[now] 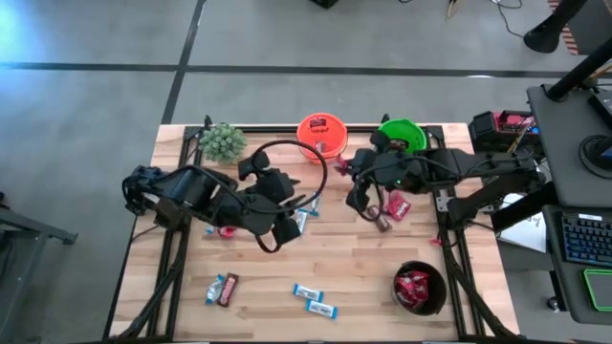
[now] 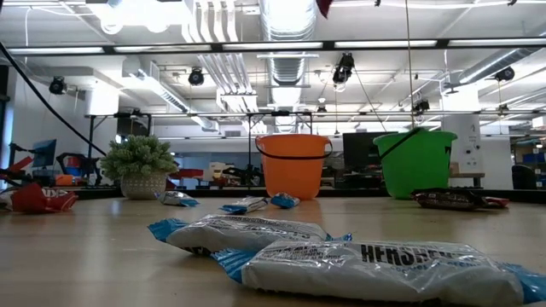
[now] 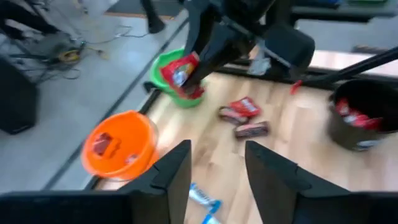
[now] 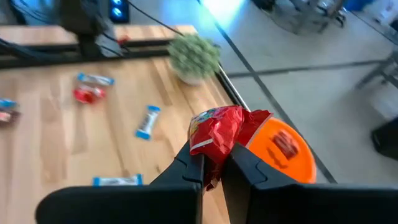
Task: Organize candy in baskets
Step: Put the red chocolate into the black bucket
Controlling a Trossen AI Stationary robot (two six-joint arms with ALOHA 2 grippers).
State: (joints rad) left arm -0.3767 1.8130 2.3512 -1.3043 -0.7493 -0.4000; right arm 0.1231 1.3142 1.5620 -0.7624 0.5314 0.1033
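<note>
Meanwhile the right gripper point(image 4: 212, 163) pinches a red packet point(image 4: 221, 134); the left gripper point(image 3: 217, 168) stands open.

Baskets: three, one orange point(image 1: 320, 134), one green point(image 1: 403, 135), one black point(image 1: 419, 288)
Blue-and-white bars on the surface: six in the high view point(image 1: 308, 292)
Dark brown bars: three point(image 1: 228, 289)
Potted plant: one point(image 1: 223, 141)
Arms: two

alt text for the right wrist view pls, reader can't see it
The right pincer is shut on a crinkly red candy packet, held up beside the orange basket. Beyond it, on the wooden table, lie blue-and-white bars and a red candy, near a small potted plant.
</note>
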